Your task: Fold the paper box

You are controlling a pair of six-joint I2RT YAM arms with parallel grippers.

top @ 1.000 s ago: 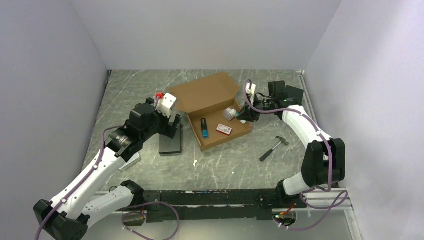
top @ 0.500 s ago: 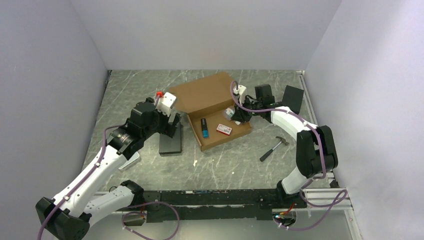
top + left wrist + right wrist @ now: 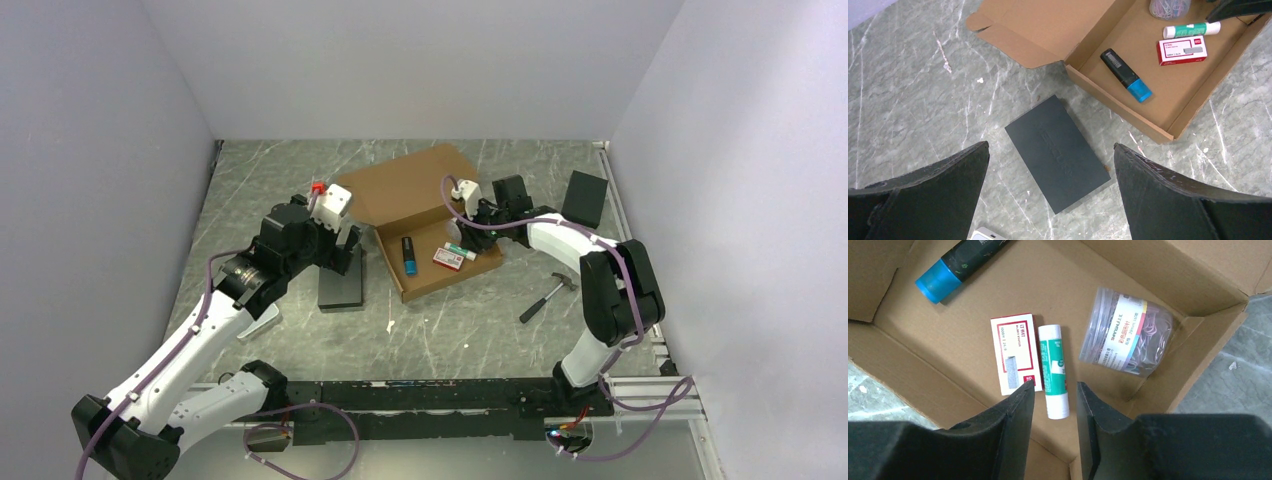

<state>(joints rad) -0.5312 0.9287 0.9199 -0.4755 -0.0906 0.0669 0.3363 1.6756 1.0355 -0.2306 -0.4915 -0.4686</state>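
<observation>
The left gripper (image 3: pixel 1050 146) hangs spread wide over the black block (image 3: pixel 1058 157) beside the paper box (image 3: pixel 1108 95); inside it, the right gripper (image 3: pixel 1055 386), narrowly parted, hovers over the glue stick (image 3: pixel 1053 355).

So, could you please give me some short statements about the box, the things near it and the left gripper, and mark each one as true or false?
1. The paper box is closed. False: its lid lies open and the inside is visible.
2. A glue stick lies inside the box beside the staple box. True.
3. The hammer lies inside the box. False: it lies on the table, outside the box.
4. The left gripper is open above the black block. True.
5. The tub of paper clips is on the table. False: it lies in a corner of the box.
</observation>
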